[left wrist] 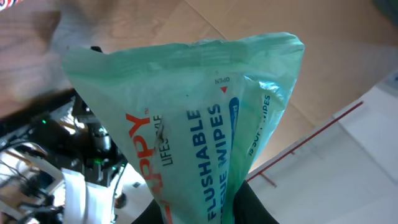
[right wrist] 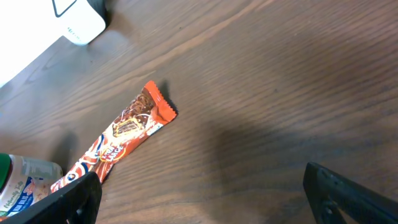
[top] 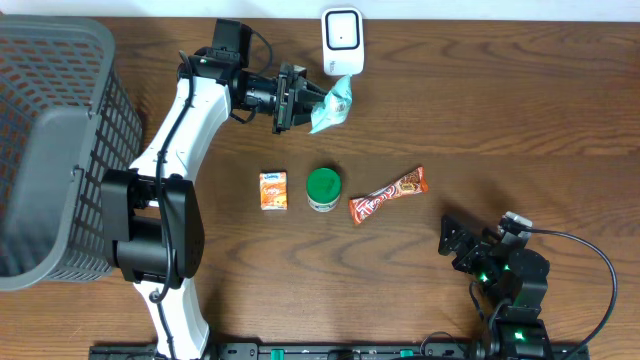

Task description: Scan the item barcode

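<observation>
A soft, shiny, sea-green pack of wipes [top: 333, 104] is being pinched at one end by the left end effector [top: 308, 100], whose fingers are being pressed together on it. The pack is being held above the bench [top: 500, 110], just beside the white scanner [top: 342, 40]. In the left wrist view its long side is being pointed straight away from the fingers, and the plastic is being creased. "FLUSHABLE" and "WIPES" are being shown in blue letters running along the pack, with "PPY" in orange and a small "OPEN" by a red arrow. The right end effector [top: 455, 245] is being held spread wide, near a candy bar [right wrist: 130, 134].
</observation>
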